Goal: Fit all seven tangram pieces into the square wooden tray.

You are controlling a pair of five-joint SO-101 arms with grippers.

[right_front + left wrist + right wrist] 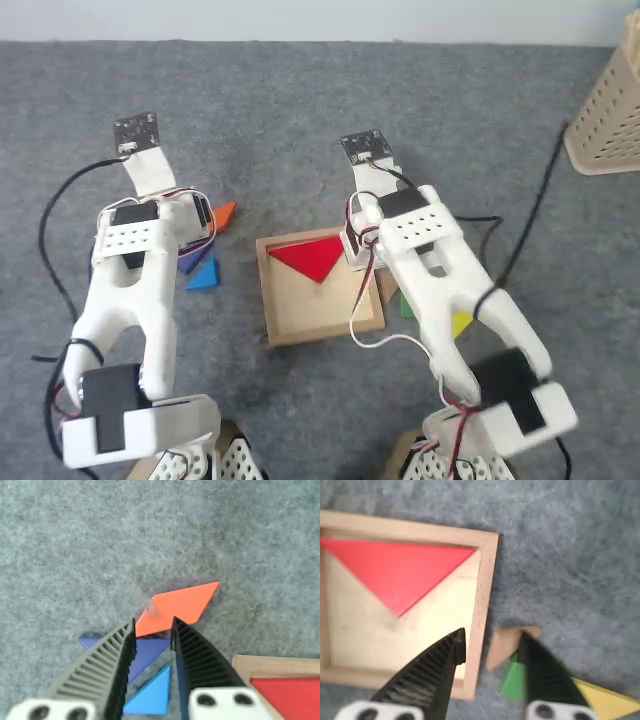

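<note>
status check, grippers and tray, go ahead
Left gripper open, tips at orange piece. Right gripper open, straddling tray rim. Red triangle seated in tray, orange piece outside.

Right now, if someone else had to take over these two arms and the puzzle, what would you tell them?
Left gripper: open, above the orange parallelogram's end; dark blue triangle and light blue triangle lie beside it on the grey carpet.
Right gripper: open, over the square wooden tray's rim, near the tan piece, green piece and yellow triangle outside it.
Done: large red triangle in the tray.
Left: the other six.
</note>
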